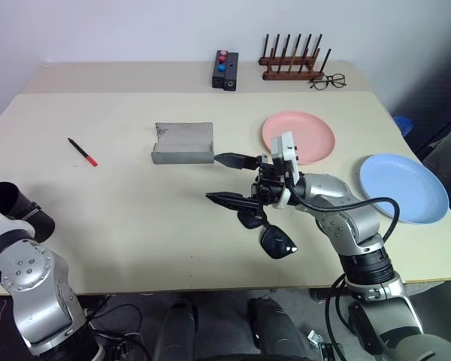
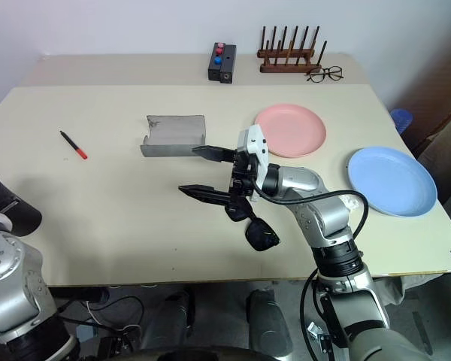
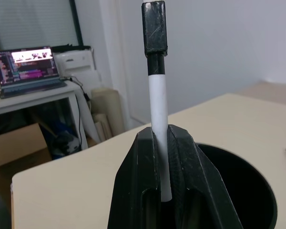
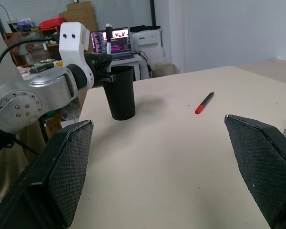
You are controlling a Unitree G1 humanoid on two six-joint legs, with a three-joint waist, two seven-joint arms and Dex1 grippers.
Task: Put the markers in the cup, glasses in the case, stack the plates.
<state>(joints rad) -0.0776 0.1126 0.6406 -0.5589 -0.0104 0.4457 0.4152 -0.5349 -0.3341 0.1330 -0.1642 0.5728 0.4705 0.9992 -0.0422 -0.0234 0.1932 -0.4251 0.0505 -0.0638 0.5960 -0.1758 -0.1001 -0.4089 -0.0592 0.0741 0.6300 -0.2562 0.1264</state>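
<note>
Your left gripper [image 3: 163, 157] pinches the white marker [image 3: 158, 114] upright over the black cup [image 4: 120, 93]; your right gripper [image 1: 233, 180] hangs spread above the sunglasses [image 1: 270, 235]. Red-capped marker [image 1: 83, 152], grey case [image 1: 183, 143], unstacked pink plate [image 1: 301, 135] and blue plate [image 1: 406, 186] remain.

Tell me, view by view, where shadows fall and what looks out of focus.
Left eye view: the right claw casts only a soft, faint shadow on the table; the sunglasses look crisp. Left wrist view: the laptop behind looks soft; the white marker is sharp. Right wrist view: the cup throws a soft shadow; the near fingers look slightly soft.
</note>
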